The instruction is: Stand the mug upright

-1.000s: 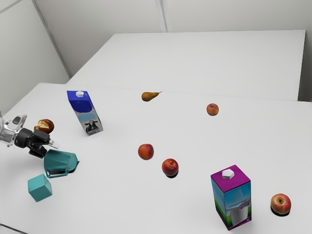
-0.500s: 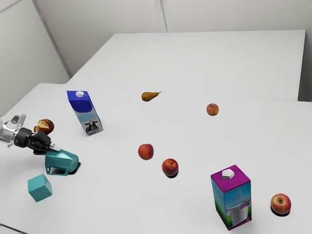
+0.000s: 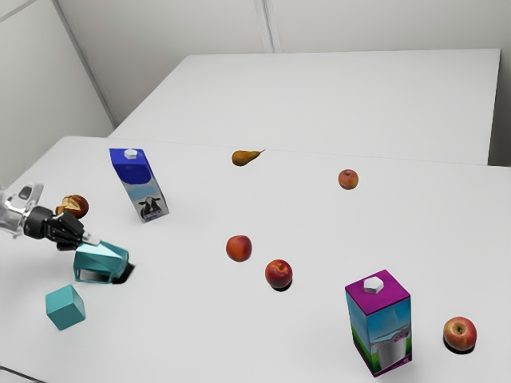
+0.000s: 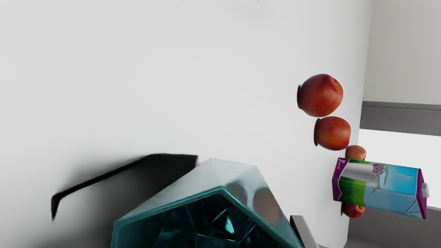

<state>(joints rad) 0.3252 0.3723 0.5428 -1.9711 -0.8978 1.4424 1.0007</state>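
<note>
Mug (image 3: 105,257) hangs tipped sideways just above the counter (image 3: 200,319), mouth toward the fingers (image 3: 91,240), which grip its rim end; teal cube (image 3: 64,307) sits nearby. Blue carton (image 3: 140,182) stands apart.

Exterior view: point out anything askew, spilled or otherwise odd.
The teal mug looks odd: it is tipped over, its open mouth facing sideways toward the gripper instead of up. I see no spill beside it.
</note>
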